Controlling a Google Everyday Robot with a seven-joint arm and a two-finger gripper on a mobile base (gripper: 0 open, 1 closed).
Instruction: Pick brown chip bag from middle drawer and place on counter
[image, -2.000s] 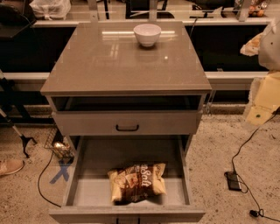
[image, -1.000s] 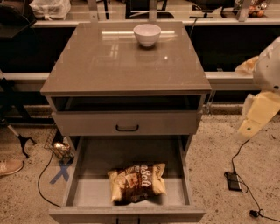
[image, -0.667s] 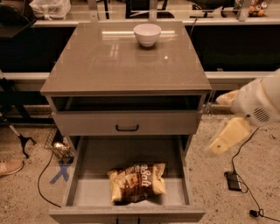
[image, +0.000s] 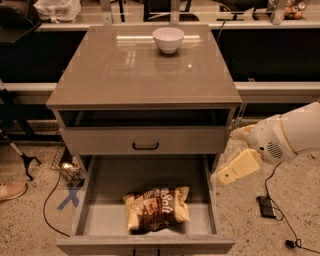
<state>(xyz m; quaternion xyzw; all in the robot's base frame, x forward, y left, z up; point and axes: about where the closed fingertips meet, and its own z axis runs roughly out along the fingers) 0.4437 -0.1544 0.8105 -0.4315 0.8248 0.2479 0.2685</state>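
The brown chip bag (image: 157, 207) lies flat on the floor of the open middle drawer (image: 83, 210), near its front and about centred. The counter (image: 145, 70) is the glossy taupe top of the grey cabinet. My gripper (image: 236, 170) is a cream-coloured end piece on the white arm (image: 287, 134). It hangs just outside the drawer's right wall, above and to the right of the bag and apart from it. It holds nothing that I can see.
A white bowl (image: 168, 39) stands at the back middle of the counter. A shallower closed drawer with a black handle (image: 145, 146) sits above the open one. On the floor: a black box with cable (image: 266, 206) at right, a blue tape cross (image: 70, 196) and a shoe (image: 11, 190) at left.
My arm has swung in from the right edge, moving left and down towards the right side of the open drawer. The bag, bowl and drawers have not moved.
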